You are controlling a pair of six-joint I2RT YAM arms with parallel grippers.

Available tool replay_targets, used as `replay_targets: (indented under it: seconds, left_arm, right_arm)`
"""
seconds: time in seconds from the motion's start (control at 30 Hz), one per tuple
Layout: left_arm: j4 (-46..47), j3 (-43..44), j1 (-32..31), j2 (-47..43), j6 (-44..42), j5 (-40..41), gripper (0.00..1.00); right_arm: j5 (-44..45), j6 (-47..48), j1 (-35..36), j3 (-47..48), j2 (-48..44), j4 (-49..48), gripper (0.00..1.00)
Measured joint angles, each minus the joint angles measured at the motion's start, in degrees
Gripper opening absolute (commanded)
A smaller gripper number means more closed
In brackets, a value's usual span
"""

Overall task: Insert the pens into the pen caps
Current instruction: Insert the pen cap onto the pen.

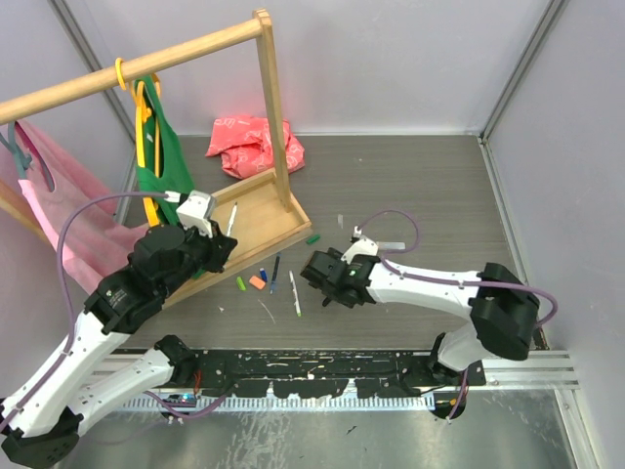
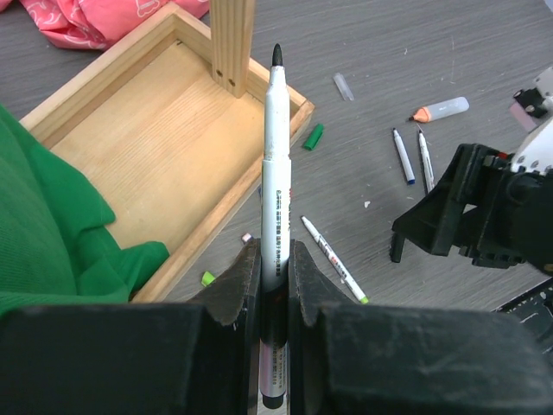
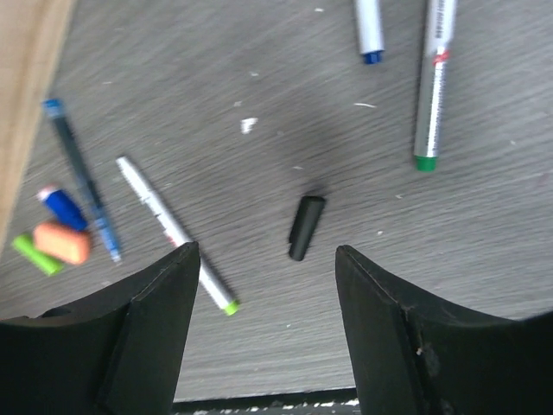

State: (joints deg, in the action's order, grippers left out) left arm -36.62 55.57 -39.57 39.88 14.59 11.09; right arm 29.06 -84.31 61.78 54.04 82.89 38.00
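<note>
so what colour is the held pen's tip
Black; the pen and its tip show best in the left wrist view.

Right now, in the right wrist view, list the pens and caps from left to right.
Green cap → blue cap → dark blue pen → lime-tipped pen → black cap → blue-tipped pen → green-tipped pen.

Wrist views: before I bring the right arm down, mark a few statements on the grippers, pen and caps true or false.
1. The left gripper is shut on a black-tipped pen. True.
2. That pen wears its cap. False: its black tip is bare.
3. The right gripper holds the black cap. False: its jaws are open and the cap lies free on the table ahead of them.
4. The green cap lies outside the wooden tray. True.
</note>
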Motion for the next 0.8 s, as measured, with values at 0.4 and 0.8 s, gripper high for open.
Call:
replay_targets:
  seconds: [0.4, 0.8]
  left_arm:
    - [0.0, -0.6, 0.0, -1.4, 0.0, 0.0, 0.00]
    - [-0.1, -2.5, 0.0, -4.0, 0.2, -0.8, 0.00]
  right_arm:
    - [-1.4, -5.4, -0.6, 3.9, 9.7, 5.5, 0.67]
    - [-4.9, -6.1, -2.0, 3.9, 14.4, 4.1, 0.57]
